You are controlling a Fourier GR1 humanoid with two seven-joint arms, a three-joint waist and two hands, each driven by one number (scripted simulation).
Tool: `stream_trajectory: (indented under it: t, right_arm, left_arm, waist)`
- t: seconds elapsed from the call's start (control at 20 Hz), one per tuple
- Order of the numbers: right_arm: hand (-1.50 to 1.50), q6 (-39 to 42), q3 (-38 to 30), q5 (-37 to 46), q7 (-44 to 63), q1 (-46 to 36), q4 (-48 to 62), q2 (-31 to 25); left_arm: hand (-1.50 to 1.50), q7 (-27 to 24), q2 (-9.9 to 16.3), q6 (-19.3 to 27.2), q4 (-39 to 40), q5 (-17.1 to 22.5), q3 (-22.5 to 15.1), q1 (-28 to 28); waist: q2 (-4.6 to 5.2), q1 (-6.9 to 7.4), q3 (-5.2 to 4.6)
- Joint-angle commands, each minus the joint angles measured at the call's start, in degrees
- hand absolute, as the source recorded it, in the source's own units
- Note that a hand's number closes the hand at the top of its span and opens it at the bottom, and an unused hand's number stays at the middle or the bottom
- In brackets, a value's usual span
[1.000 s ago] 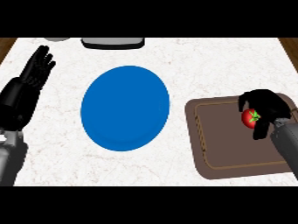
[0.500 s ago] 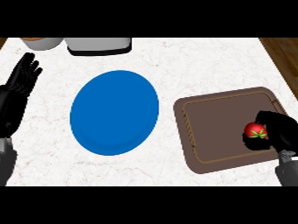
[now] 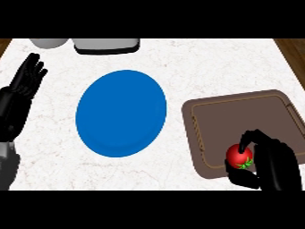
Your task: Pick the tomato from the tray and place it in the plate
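A red tomato with a green stalk is held up above the near edge of the brown tray. My right hand is curled round it, one finger over its top and the thumb under it. The blue plate lies bare on the counter to the left of the tray. My left hand rests open at the left edge, fingers pointing up, away from the plate.
At the counter's back edge stand a grey bowl-like thing and a white-and-black appliance. Wooden floor shows past both side edges of the white marbled counter.
The view has shifted, so the plate and tray sit further right in the picture. My right hand stays curled on the tomato, now lifted above the tray near its front edge.
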Motion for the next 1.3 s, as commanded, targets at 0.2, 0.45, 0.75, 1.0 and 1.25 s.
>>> stream_trajectory:
  t: [0.2,0.45,0.75,1.0,1.25]
  right_arm:
    - [1.5,3.9,14.7,7.7,8.6,-0.6,-20.4,9.6]
    - [1.5,9.5,19.3,9.7,15.1,-13.6,-12.2,17.2]
    - [1.5,2.2,18.5,1.9,23.7,-32.0,3.7,17.5]
    - [1.5,-5.9,17.9,-8.0,27.3,-44.3,16.3,17.5]
    - [1.5,-13.6,14.3,-13.8,23.2,-53.7,32.9,17.5]
  left_arm:
    - [0.0,-0.9,-0.5,-1.8,1.5,0.5,-0.1,-1.8]
    - [0.0,0.1,-0.4,-3.0,-1.0,0.6,0.6,-0.7]
    - [0.0,0.6,-1.0,-3.4,2.7,0.5,1.2,-5.4]
    - [0.0,-2.4,-3.0,-2.7,6.4,-1.5,-0.1,-7.2]
    - [0.0,-0.7,-1.4,-4.2,4.2,-1.0,0.6,-6.2]
  waist:
    - [0.87,2.32,0.18]
    - [1.04,3.32,0.22]
    - [1.24,3.9,0.23]
    - [1.44,4.4,0.22]
    - [1.61,5.37,0.23]
